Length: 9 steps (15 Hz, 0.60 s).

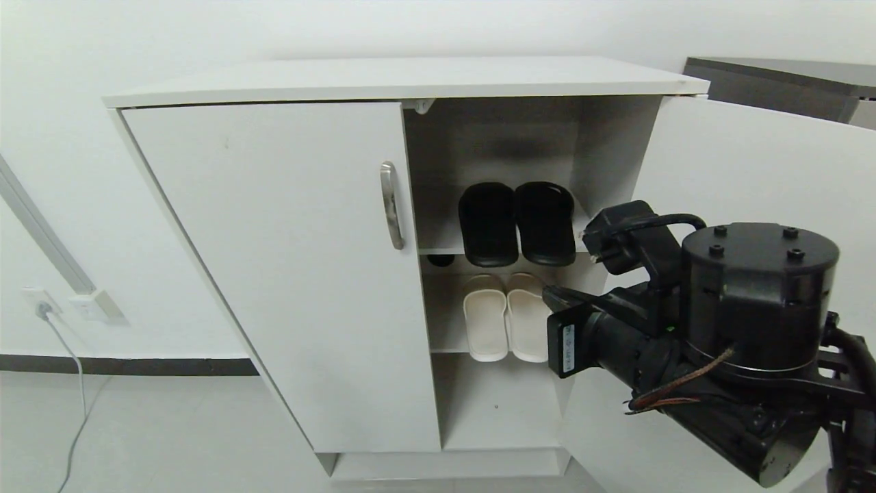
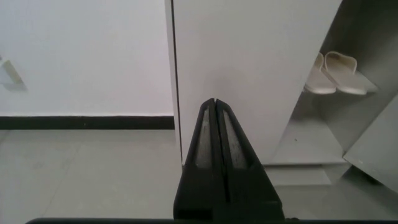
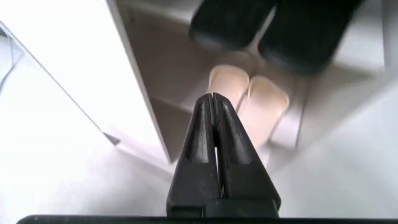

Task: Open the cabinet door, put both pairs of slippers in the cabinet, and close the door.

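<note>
Right end effector (image 1: 549, 294) pinched closed, empty, just before white slippers (image 1: 486, 322), black slippers (image 1: 487, 222) shelved above

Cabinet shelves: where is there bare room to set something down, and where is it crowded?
The bottom compartment floor, below the white slippers, is bare. On the upper shelf a narrow strip is free between the black slippers and the closed left door. The middle shelf's front is crowded: the right gripper hangs before the white slippers.
</note>
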### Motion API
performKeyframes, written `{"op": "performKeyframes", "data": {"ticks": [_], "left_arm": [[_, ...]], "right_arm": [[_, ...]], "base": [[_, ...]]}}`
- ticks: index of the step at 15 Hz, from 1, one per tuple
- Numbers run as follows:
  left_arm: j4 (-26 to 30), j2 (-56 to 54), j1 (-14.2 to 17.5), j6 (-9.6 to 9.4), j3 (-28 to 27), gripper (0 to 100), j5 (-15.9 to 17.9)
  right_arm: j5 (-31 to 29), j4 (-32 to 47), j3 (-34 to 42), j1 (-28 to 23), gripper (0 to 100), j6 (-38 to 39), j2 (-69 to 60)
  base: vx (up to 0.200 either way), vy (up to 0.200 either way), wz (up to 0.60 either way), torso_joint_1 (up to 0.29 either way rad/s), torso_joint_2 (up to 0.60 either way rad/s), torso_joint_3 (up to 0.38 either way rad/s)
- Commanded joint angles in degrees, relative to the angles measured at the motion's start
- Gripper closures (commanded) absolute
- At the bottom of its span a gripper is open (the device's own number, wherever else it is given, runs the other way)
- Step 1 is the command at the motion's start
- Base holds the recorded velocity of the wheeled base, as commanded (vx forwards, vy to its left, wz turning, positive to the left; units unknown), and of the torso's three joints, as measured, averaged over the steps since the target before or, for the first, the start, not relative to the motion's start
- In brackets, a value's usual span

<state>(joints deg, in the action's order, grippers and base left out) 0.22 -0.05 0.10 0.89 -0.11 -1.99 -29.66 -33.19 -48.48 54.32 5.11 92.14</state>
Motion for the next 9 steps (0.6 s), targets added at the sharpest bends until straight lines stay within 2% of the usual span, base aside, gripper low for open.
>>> {"op": "performKeyframes", "data": {"ticks": [1,6,9], "left_arm": [[0.0,0.0,0.0,-0.01,0.0,100,0.0],[0.0,0.0,0.0,0.08,0.0,100,0.0],[0.0,0.0,0.1,0.08,0.0,100,0.0]], "right_arm": [[0.0,0.0,0.1,-0.6,100,0.0,1.3],[0.4,-0.3,0.8,-1.8,100,0.3,2.0],[3.5,-1.9,2.3,-2.8,100,-0.2,2.1]], "base": [[-0.2,0.0,0.0,0.002,0.0,0.002],[-0.2,0.0,0.0,0.001,0.0,0.001],[-0.2,0.0,0.0,0.001,0.0,0.001]]}}
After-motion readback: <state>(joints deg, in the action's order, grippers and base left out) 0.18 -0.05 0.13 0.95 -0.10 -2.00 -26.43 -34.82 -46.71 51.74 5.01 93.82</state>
